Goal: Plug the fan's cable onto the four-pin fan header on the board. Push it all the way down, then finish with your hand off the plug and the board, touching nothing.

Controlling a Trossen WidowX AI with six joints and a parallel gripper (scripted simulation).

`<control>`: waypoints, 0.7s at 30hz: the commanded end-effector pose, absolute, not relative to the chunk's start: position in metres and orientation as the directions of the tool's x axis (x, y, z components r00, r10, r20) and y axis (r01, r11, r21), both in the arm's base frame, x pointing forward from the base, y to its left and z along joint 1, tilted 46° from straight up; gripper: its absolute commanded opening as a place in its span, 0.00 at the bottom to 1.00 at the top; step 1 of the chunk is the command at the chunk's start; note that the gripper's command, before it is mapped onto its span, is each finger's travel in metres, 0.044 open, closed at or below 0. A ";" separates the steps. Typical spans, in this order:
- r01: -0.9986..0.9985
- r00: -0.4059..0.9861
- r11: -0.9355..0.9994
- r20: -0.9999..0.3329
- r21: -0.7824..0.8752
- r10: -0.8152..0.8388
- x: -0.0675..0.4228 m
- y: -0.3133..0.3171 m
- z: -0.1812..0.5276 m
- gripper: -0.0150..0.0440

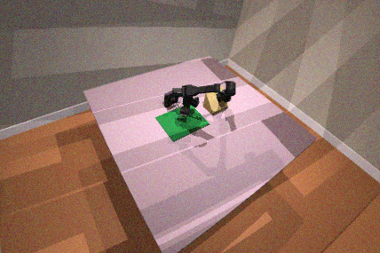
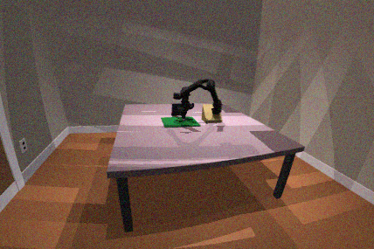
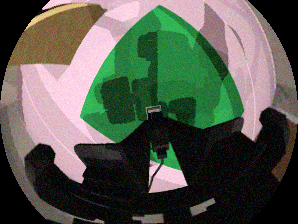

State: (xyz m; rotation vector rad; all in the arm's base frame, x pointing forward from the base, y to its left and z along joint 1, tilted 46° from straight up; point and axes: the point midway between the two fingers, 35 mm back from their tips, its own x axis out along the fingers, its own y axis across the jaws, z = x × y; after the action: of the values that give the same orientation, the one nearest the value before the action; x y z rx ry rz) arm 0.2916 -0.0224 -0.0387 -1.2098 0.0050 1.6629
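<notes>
One black arm reaches over a flat green board (image 1: 182, 123) at the centre of the top view, its gripper (image 3: 154, 137) pinching a small black plug (image 3: 153, 111) with a thin dark cable (image 3: 157, 165) trailing toward the lower edge of the wrist view. Whether the plug touches the board cannot be told. A tan, wedge-shaped block (image 1: 214, 102) stands just right of the board on the smooth pale-pink table (image 2: 197, 148), above a wood-plank floor (image 2: 57, 212).

Header pins on board (image 3: 200, 63) too small; plug (image 3: 153, 111) half hidden.
</notes>
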 end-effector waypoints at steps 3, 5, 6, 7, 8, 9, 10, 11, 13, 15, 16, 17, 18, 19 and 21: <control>-0.719 0.043 -0.462 -0.697 -0.519 0.716 0.292 -0.019 -0.041 0.25; -0.719 0.043 -0.462 -0.697 -0.519 0.716 0.292 -0.018 -0.042 0.25; -0.719 0.043 -0.462 -0.697 -0.519 0.716 0.292 -0.018 -0.043 0.25; -0.719 0.043 -0.462 -0.697 -0.519 0.716 0.292 -0.017 -0.043 0.25; -0.719 0.043 -0.462 -0.697 -0.519 0.716 0.292 -0.017 -0.044 0.25; -0.719 0.043 -0.462 -0.697 -0.519 0.716 0.292 -0.016 -0.044 0.25; -0.719 0.043 -0.462 -0.697 -0.519 0.716 0.292 -0.016 -0.045 0.25; -0.719 0.043 -0.462 -0.697 -0.519 0.716 0.292 -0.015 -0.045 0.25; -0.719 0.043 -0.462 -0.697 -0.519 0.716 0.292 -0.014 -0.046 0.25; -0.718 0.044 -0.463 -0.698 -0.519 0.715 0.292 -0.016 -0.045 0.30; -0.718 0.044 -0.463 -0.698 -0.519 0.715 0.292 -0.016 -0.045 0.34; -0.718 0.044 -0.463 -0.698 -0.519 0.715 0.292 -0.016 -0.045 0.39; -0.718 0.044 -0.463 -0.698 -0.519 0.715 0.292 -0.016 -0.045 0.43; -0.718 0.044 -0.463 -0.698 -0.519 0.715 0.292 -0.016 -0.045 0.48; -0.718 0.044 -0.463 -0.698 -0.519 0.715 0.292 -0.016 -0.045 0.57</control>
State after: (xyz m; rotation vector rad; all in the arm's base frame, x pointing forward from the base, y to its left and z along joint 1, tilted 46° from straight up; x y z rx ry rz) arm 0.2919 -0.0160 -0.0451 -1.2074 0.0048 1.6593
